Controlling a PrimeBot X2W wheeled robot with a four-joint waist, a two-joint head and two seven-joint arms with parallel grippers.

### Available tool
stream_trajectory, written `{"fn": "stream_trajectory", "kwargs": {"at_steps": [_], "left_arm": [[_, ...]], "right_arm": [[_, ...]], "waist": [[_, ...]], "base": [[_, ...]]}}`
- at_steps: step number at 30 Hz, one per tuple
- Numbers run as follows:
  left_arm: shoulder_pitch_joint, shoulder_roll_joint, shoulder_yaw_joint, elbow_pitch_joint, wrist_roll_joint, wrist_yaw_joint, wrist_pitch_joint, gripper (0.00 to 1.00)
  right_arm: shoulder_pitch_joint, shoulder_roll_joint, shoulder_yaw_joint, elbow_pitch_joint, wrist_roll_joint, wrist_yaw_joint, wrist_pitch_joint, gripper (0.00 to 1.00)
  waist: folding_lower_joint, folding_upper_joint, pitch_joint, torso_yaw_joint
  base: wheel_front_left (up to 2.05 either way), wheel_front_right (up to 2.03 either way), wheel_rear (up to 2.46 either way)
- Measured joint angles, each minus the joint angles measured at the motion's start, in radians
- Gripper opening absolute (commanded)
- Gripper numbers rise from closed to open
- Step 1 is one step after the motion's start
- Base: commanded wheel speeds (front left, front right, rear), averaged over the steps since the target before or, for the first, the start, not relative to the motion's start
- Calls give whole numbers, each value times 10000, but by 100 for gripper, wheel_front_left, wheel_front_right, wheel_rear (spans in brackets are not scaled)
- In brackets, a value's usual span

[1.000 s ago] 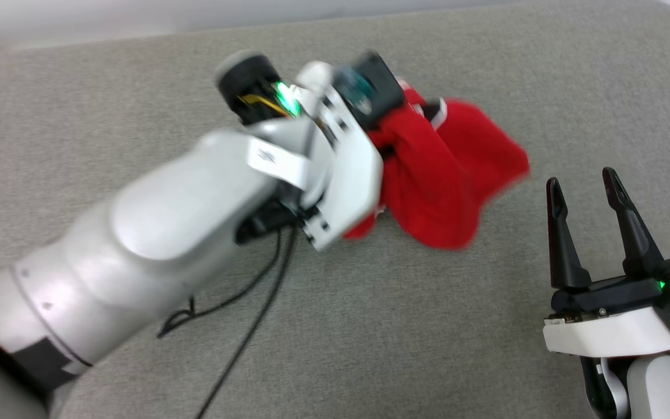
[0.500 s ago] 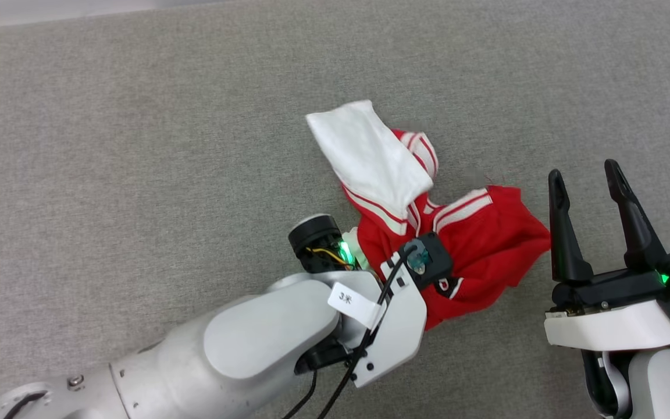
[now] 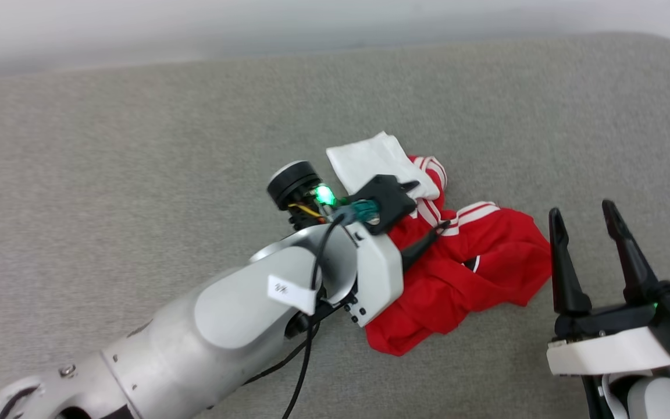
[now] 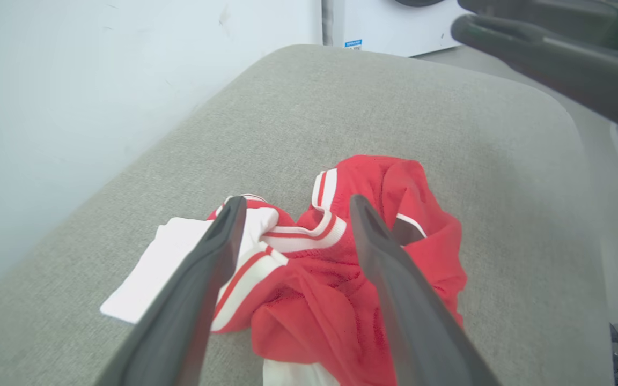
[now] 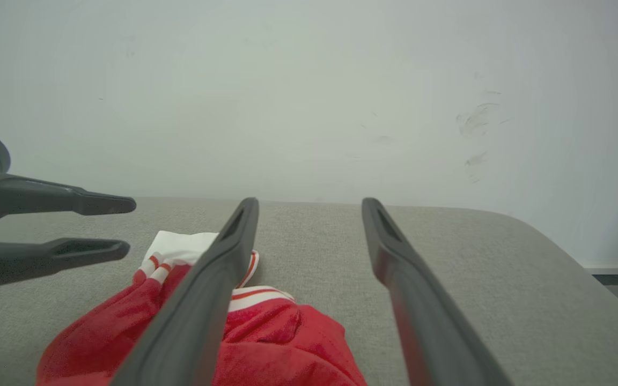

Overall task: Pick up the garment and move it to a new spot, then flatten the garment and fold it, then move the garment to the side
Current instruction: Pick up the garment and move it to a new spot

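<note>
As the red jersey [image 3: 486,256] lies crumpled, my left gripper [image 3: 431,205] hangs spread over it; my right gripper [image 3: 581,208] stands spread alongside.

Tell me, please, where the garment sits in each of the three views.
Head view: garment right of centre.
Left wrist view: garment at lower centre.
Right wrist view: garment at lower left.
Shared landmark: its white sleeve.
</note>
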Motion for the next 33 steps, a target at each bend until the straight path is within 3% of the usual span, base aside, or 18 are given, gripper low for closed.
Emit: {"fn": "stream_trajectory", "kwargs": {"at_steps": [10,19,26,33], "left_arm": [[1591,746,1237,-153,121,2155,-2487,100],[3663,1687,3521,-1534,759,4293,-2999,100],[5995,2017,5618,-2801,2082,4882,-3026,100],[8101,1469,7216,-3482,3133,4909,-3026,100]], "right_arm": [[695,0,-75,332,-113,0,0,100],[1137,2,-203,560,-125,0,0,100],[1279,0,-272,658,-119,0,0,100],[1478,0,-291,867,84,0,0,100]], "waist": [[0,0,-1097,582],[0,0,-1736,1052],[0,0,-2041,1280],[0,0,-2378,1359]], "base": [[0,0,0],[0,0,0],[0,0,0],[0,0,0]]}}
